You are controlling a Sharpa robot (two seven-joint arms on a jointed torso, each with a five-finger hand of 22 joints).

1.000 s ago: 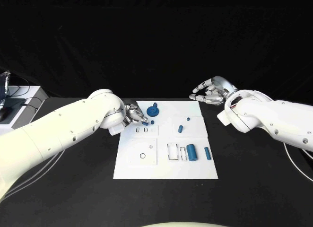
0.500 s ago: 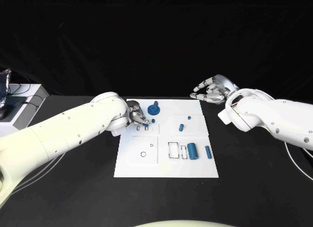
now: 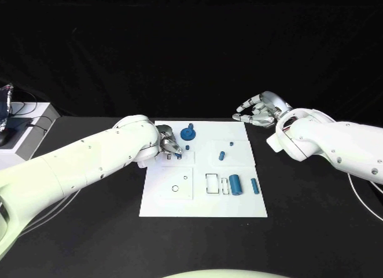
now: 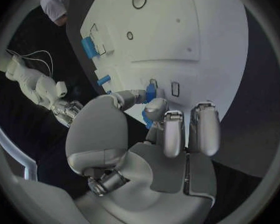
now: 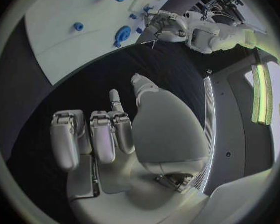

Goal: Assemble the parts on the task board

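Barely shifting since a second ago: left silver hand (image 3: 168, 142) edging slightly right and down over the upper left corner of the white rectangular task board (image 3: 204, 205), right silver hand (image 3: 260, 111) keeping its place above the board's upper right corner, over the black table (image 3: 91, 231). Pinching a small blue peg (image 4: 150, 91) between thumb and a finger in the left wrist view, tip meeting the board just beside two small rectangular slots (image 4: 175, 88). Hanging clear of the board on the right, fingers curled inward around nothing. Lying loose across the board: a round blue knob-shaped part (image 3: 187, 134) upper centre, just right of the left hand; a short blue peg (image 3: 221, 155) mid-board; a thick blue cylinder (image 3: 235, 185) and a slim blue bar (image 3: 253, 186) side by side at lower right. Blocking the board's left edge: the white left forearm (image 3: 83, 165). Sitting at far left of the frame: a white box with cables (image 3: 16, 130).
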